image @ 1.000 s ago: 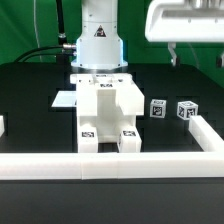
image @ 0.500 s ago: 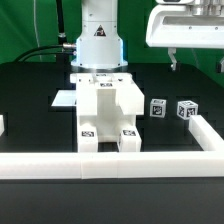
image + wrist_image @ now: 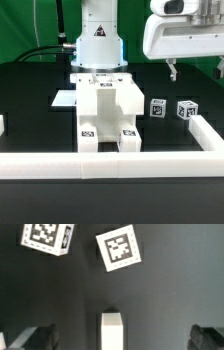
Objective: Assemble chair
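Shows gripper spread wide and empty, high above two tagged blocks at the exterior view's right. Finds part-built chair mid-table, close by white rail, apart from gripper.

White chair parts stacked, two tagged blocks nearby, gripper spread wide above

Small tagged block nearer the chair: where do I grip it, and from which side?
Probably from above, closing on opposite side faces: the small tagged block stands free, a gap from its twin, and the open gripper hangs overhead.
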